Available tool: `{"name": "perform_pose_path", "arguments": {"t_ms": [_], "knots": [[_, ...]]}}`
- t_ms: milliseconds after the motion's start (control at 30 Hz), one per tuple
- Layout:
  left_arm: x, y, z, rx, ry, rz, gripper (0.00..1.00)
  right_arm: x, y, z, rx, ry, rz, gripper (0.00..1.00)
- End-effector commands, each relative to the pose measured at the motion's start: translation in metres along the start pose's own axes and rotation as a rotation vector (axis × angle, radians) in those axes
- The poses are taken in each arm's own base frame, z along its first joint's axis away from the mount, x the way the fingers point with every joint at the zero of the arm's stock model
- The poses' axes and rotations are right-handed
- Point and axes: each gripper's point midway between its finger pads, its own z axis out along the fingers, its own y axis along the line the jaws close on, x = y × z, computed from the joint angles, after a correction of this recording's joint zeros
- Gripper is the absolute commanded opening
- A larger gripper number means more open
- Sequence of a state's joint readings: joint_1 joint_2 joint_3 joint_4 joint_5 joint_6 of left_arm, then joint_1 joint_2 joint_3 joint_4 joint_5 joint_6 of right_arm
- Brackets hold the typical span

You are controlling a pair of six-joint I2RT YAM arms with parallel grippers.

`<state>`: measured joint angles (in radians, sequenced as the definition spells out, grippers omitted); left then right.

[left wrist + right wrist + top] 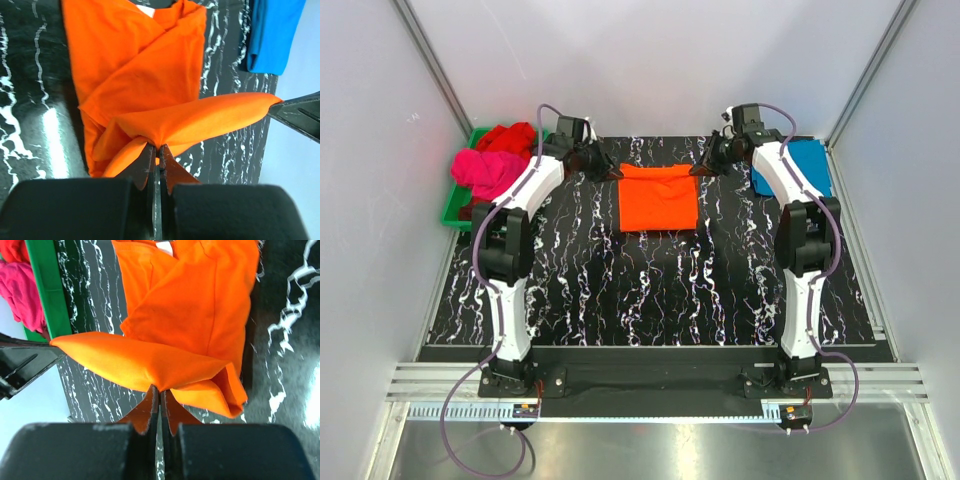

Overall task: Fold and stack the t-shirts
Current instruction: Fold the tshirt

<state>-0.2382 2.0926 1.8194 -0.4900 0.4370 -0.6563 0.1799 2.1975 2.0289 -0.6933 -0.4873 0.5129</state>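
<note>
We note from top camera: orange t-shirt (658, 197) partly folded, lying far-middle on table. Left gripper (610, 171) at its far-left corner, right gripper (702, 168) at its far-right corner.

Only wrist cameras show us the grip. Each claw is pinched tight on orange cloth, with shirt's far edge lifted and stretched taut between them.

Top camera alone gives us layout:
- teal-blue t-shirt (798, 166) flat, right of orange one
- pink t-shirt (483, 170) and red t-shirt (510, 137) heaped in green tray (453, 214), left of it

Surface under orange shirt: black mat (650, 290), white veining. White walls (650, 60) around.
</note>
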Motion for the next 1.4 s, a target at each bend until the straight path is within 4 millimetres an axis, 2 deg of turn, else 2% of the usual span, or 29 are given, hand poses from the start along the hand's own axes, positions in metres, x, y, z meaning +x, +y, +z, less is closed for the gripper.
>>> {"name": "perform_pose_path", "arguments": {"t_ms": [0,167,233,333,400,433,500,567,600,633,667,700,767,800,833,867,900,933,1000,1100,1133,1167,1267,1300,1367], "knots": [[-0.032,-0.013,-0.005,0.058,-0.109,0.043,0.00,-0.033,0.027,-0.007,-0.116,-0.094,-0.066,0.00],[-0.046,-0.018,-0.004,0.101,-0.168,0.087,0.00,-0.051,0.037,-0.003,-0.169,-0.163,-0.095,0.00],[-0.058,-0.028,-0.006,0.134,-0.214,0.109,0.00,-0.057,0.041,-0.001,-0.190,-0.190,-0.106,0.00],[-0.072,-0.030,0.001,0.145,-0.246,0.105,0.00,-0.064,0.036,0.007,-0.193,-0.204,-0.097,0.00],[-0.077,-0.030,0.007,0.158,-0.250,0.101,0.00,-0.071,0.040,0.010,-0.223,-0.213,-0.093,0.00],[-0.078,-0.027,0.017,0.163,-0.241,0.094,0.00,-0.073,0.034,0.020,-0.227,-0.207,-0.083,0.00],[-0.085,-0.025,0.025,0.170,-0.258,0.108,0.00,-0.079,0.037,0.023,-0.255,-0.215,-0.090,0.00],[-0.094,-0.013,0.039,0.153,-0.282,0.107,0.00,-0.085,0.034,0.034,-0.275,-0.237,-0.096,0.01],[-0.102,-0.012,0.043,0.165,-0.306,0.109,0.00,-0.095,0.034,0.033,-0.278,-0.261,-0.097,0.02],[-0.108,-0.010,0.047,0.171,-0.318,0.091,0.00,-0.097,0.025,0.046,-0.281,-0.261,-0.079,0.02],[-0.119,-0.003,0.059,0.176,-0.336,0.085,0.00,-0.103,0.022,0.048,-0.289,-0.275,-0.074,0.04],[-0.128,-0.004,0.062,0.188,-0.355,0.075,0.00,-0.106,0.015,0.058,-0.299,-0.281,-0.068,0.05],[-0.148,-0.003,0.074,0.209,-0.404,0.080,0.09,-0.120,0.020,0.063,-0.354,-0.330,-0.100,0.08],[-0.152,0.002,0.081,0.210,-0.418,0.076,0.19,-0.132,0.029,0.058,-0.382,-0.367,-0.125,0.17],[-0.156,0.002,0.084,0.219,-0.432,0.065,0.46,-0.131,0.015,0.076,-0.373,-0.354,-0.101,0.29],[-0.164,0.001,0.083,0.238,-0.458,0.069,0.50,-0.136,0.015,0.077,-0.382,-0.360,-0.097,0.44],[-0.164,0.002,0.085,0.250,-0.454,0.049,0.50,-0.145,0.010,0.075,-0.386,-0.379,-0.087,0.53],[-0.169,0.006,0.082,0.246,-0.462,0.046,0.49,-0.149,0.009,0.071,-0.392,-0.389,-0.075,0.57],[-0.167,0.012,0.074,0.210,-0.466,0.076,0.50,-0.154,0.005,0.060,-0.386,-0.400,-0.075,0.62],[-0.161,0.014,0.062,0.172,-0.459,0.121,0.51,-0.148,-0.014,0.052,-0.311,-0.370,-0.057,0.66],[-0.156,0.014,0.062,0.166,-0.438,0.127,0.53,-0.144,-0.022,0.050,-0.291,-0.350,-0.048,0.70],[-0.144,0.024,0.065,0.130,-0.389,0.112,0.59,-0.137,-0.028,0.051,-0.282,-0.325,-0.038,0.71],[-0.111,0.029,0.064,0.108,-0.299,0.137,0.59,-0.105,-0.039,0.056,-0.275,-0.212,-0.039,0.72],[-0.103,0.031,0.063,0.100,-0.285,0.159,0.59,-0.086,-0.044,0.058,-0.286,-0.156,-0.026,0.73],[-0.077,0.035,0.060,0.078,-0.231,0.174,0.59,-0.071,-0.050,0.059,-0.292,-0.124,-0.038,0.74]]}}
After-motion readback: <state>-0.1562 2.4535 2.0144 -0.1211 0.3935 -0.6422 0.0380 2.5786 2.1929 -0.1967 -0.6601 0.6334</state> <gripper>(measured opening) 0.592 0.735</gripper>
